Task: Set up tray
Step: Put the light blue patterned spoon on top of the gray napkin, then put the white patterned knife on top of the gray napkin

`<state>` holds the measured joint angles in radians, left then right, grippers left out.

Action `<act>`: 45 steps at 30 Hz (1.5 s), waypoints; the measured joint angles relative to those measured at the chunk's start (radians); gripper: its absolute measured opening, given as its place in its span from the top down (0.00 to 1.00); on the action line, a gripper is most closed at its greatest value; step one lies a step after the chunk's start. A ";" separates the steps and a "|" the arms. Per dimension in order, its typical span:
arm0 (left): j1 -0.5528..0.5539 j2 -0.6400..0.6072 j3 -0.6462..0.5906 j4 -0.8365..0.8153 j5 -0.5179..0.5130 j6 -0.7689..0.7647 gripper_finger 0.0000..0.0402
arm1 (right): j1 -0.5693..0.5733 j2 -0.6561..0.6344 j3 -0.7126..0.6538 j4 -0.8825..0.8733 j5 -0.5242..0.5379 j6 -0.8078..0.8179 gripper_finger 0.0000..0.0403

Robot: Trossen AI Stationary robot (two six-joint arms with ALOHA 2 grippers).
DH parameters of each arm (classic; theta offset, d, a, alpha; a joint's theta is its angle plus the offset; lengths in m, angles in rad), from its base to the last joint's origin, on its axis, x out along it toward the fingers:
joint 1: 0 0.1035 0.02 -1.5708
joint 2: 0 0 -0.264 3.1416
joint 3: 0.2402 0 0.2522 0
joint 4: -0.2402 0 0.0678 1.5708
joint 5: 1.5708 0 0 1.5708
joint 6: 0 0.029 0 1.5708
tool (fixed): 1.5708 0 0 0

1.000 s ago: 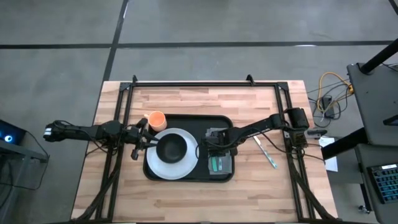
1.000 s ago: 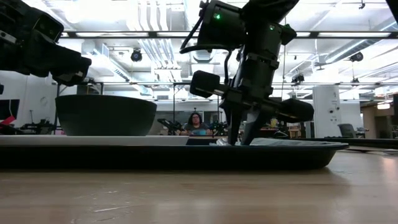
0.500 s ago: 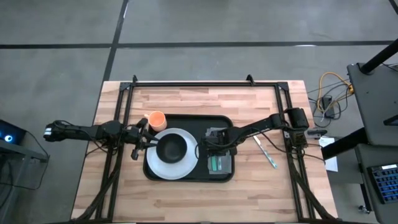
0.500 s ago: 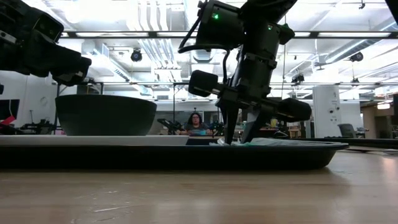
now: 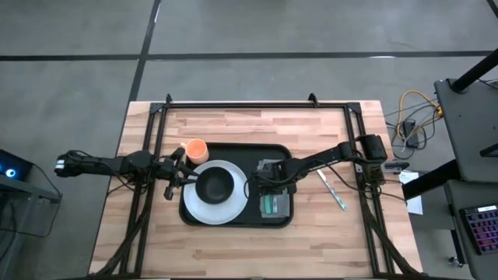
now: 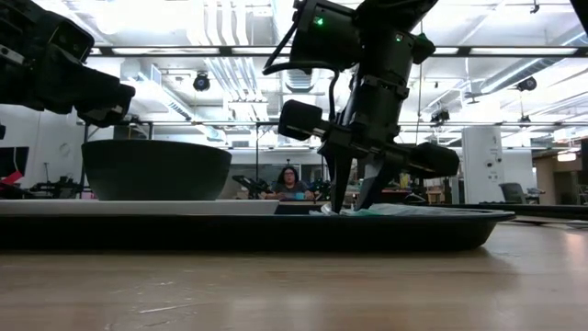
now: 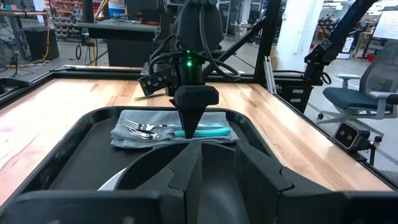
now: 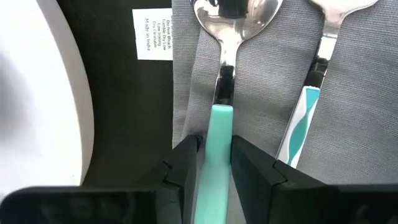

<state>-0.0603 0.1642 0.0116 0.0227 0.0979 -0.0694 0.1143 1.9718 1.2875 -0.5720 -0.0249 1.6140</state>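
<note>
The black tray (image 5: 233, 153) lies mid-table and carries a white plate (image 5: 204, 205) with a black bowl (image 5: 215, 185) on it. On the tray's right part a grey napkin (image 5: 277, 207) lies flat. A teal-handled spoon (image 8: 235, 15) and a fork (image 8: 326, 31) lie side by side on the napkin. My right gripper (image 8: 214, 168) stands over the napkin, pointing down, slightly open around the spoon. My left gripper (image 5: 177, 175) hovers open at the plate's left edge, above bowl height in the low view, touching nothing. My right gripper has the spoon's teal handle (image 8: 216, 124) between its two fingers, close to where the handle meets the metal neck. The fingers (image 6: 340, 188) come from above, pointing down, and lie across the handle. The spoon lies flat on the napkin (image 8: 267, 93).
An orange cup (image 5: 195, 149) stands in the tray's far left corner. Another teal-handled utensil (image 5: 333, 190) lies on the wood right of the tray. The napkin's white label (image 8: 152, 34) lies on the tray floor. Bare wood runs along the near edge.
My right arm's wrist has risen a little above the napkin, while its fingertips stay at the spoon. Nothing else has moved.
</note>
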 joint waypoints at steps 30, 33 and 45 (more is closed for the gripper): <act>0.000 0.000 0.000 0.000 0.000 0.000 0.80 | -0.037 -0.133 0.002 -0.211 -0.019 -0.089 0.79; 0.000 0.000 0.000 0.000 0.000 0.000 0.80 | -0.036 -0.172 0.002 -0.293 0.002 -0.092 0.79; 0.000 0.000 0.000 0.000 0.000 0.000 0.80 | -0.032 -0.313 -0.026 -0.478 0.000 -0.237 0.71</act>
<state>-0.0601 0.1642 0.0116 0.0227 0.0978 -0.0693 0.0823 1.6584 1.2614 -1.0503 -0.0249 1.3773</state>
